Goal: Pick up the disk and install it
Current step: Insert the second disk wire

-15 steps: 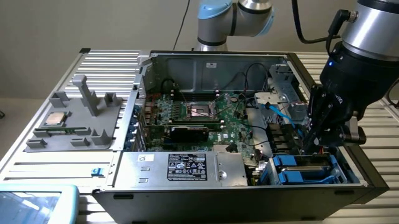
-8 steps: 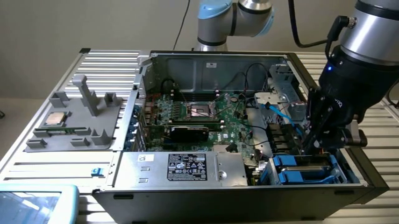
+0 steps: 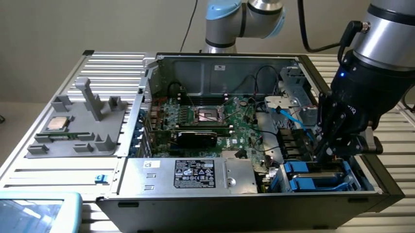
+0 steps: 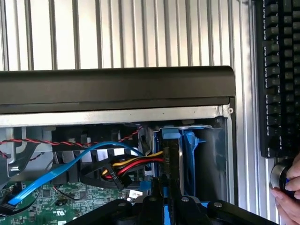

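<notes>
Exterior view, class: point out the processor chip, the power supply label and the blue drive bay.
processor chip (image 3: 59, 123): exterior view, middle of its silver top.
power supply label (image 3: 198, 174): exterior view, centre of the black sticker.
blue drive bay (image 3: 312, 183): exterior view, front of the lower blue bracket.

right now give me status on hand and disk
Hand shut on disk, edge-down in blue drive bay. Cables close beside the slot.

Even, soft indoor light around me, no hard shadows, my exterior view a little hazy, dim inside the computer case (image 3: 259, 97), pale glare on the slatted table (image 4: 117, 33), my gripper (image 4: 164, 204) dark and blurred close to my wrist camera
</notes>
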`<state>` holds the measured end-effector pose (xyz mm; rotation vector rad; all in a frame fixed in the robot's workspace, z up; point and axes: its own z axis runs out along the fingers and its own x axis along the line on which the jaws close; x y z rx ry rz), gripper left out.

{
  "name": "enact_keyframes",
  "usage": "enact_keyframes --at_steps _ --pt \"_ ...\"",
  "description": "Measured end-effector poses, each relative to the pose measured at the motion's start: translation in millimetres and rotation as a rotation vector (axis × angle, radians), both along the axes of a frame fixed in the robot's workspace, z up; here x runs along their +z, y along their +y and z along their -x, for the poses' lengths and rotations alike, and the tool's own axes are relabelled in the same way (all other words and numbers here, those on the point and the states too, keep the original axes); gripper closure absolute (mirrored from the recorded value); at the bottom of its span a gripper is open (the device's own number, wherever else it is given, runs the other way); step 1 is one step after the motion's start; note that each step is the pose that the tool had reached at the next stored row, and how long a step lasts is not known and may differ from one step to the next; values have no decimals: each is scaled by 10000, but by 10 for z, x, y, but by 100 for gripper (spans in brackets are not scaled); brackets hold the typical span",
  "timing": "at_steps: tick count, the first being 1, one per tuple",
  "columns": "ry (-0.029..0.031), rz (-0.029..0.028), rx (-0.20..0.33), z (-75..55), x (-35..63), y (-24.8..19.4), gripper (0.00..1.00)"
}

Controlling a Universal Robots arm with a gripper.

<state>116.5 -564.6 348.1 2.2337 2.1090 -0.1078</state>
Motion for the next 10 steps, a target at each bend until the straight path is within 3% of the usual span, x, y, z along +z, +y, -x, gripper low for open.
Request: enact_keyframes --at_steps 10 --pt "25 1 114 0 -33 -7 84"
